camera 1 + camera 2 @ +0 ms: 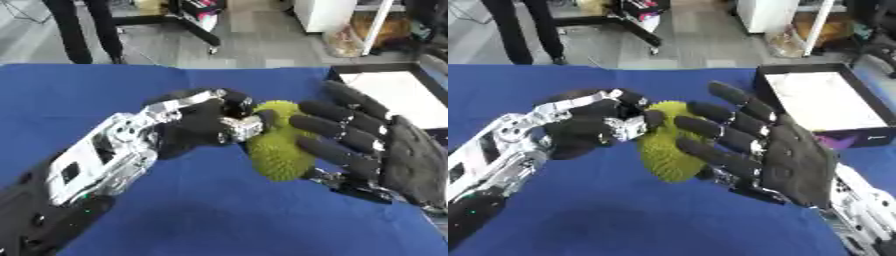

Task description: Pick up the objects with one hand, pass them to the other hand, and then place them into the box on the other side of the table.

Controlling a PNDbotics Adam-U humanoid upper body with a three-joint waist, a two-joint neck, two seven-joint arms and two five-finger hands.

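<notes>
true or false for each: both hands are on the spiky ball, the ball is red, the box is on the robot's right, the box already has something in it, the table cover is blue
1. Both hands are on the spiky ball. True: the left hand pinches it and the right hand lays its fingers over it.
2. The ball is red. False: it is yellow-green.
3. The box is on the robot's right. True.
4. The box already has something in it. False: only its white bottom shows.
5. The table cover is blue. True.
</notes>
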